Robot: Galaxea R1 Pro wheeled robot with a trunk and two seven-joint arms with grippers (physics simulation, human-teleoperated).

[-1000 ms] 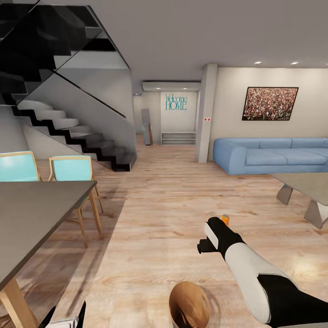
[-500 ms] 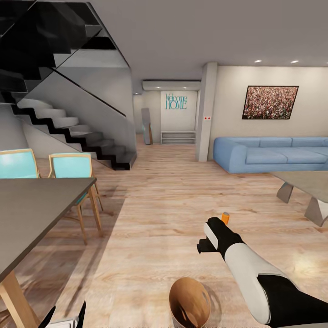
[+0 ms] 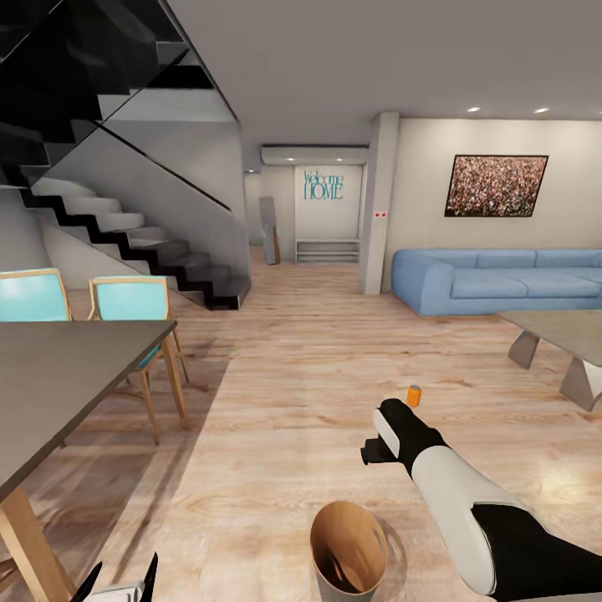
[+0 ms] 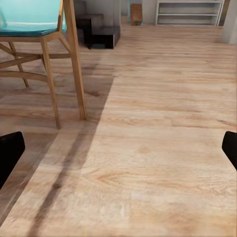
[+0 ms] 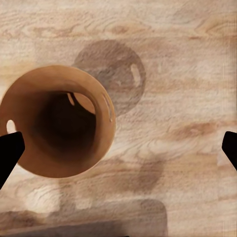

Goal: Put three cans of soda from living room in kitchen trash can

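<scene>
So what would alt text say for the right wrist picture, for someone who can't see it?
Looking straight down into an open round bin, coppery brown inside, standing on pale wood floor. The two dark fingertips of the right hand sit spread wide apart at the picture's edges, holding nothing.

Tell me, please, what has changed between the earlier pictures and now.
Only the camera moved: the view seems to have drawn back slightly, so the trash can, the orange soda can on the floor and the dining table sit a little higher in the head view. Nothing was grasped or released. The right arm keeps its pose.
</scene>
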